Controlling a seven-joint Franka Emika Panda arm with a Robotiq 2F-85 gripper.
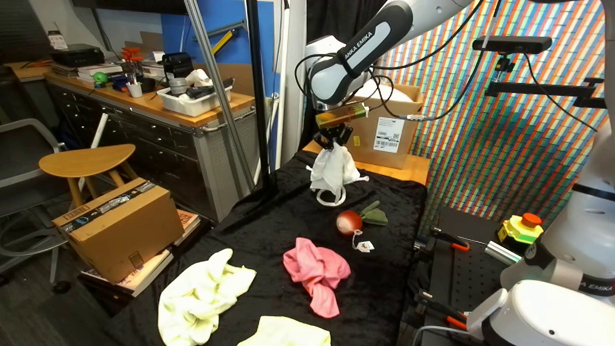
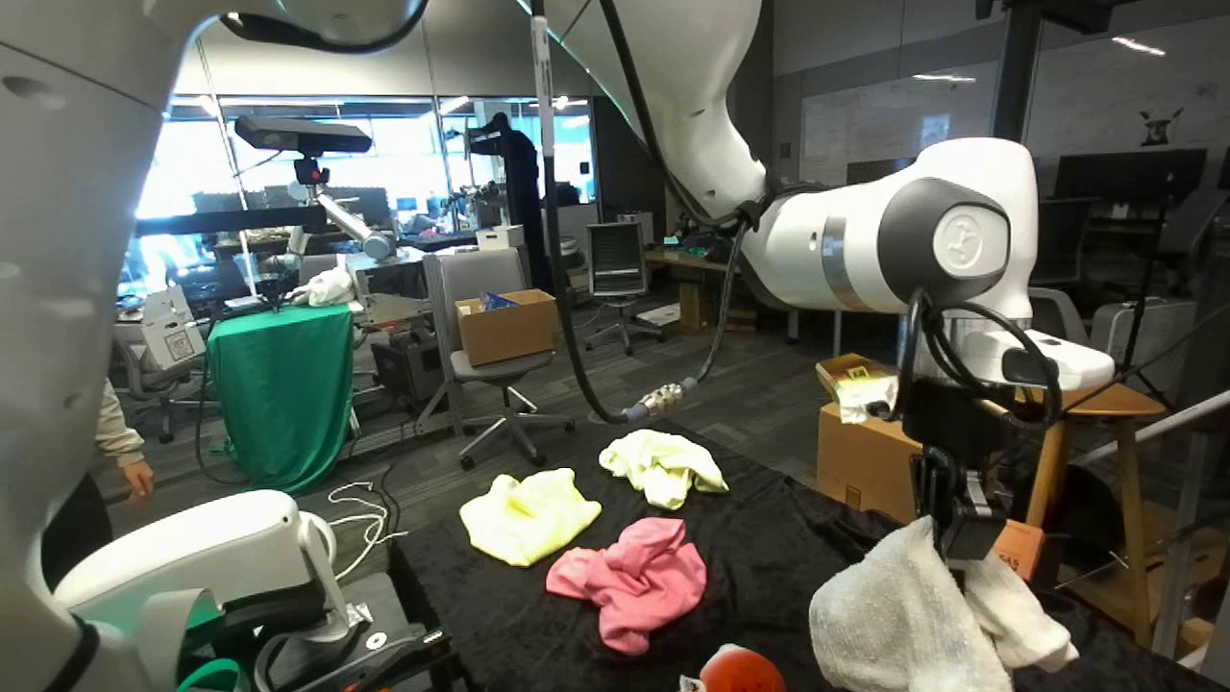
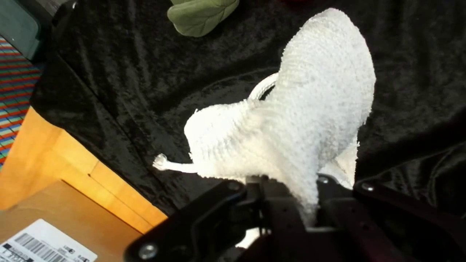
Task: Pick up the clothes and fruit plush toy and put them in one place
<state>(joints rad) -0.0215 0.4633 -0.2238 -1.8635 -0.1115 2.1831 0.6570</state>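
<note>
Gripper (image 1: pixel 335 143) is clenching white terry cloth (image 1: pixel 330 170); pink cloth (image 1: pixel 318 271), cream cloth (image 2: pixel 661 465), yellow-green cloth (image 2: pixel 528 517), red plush fruit (image 1: pixel 349 222) lying scattered, ungathered.

Plush toy (image 1: pixel 350 222), garments (image 1: pixel 318 270) on cloth (image 1: pixel 379 293)

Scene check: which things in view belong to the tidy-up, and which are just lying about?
Part of the job:
white cloth, in the jaws
pink cloth
cream cloth
pale yellow cloth
red fruit plush toy

Just lying about:
white cord
labelled cardboard box
taped cardboard box
wooden stool
</note>
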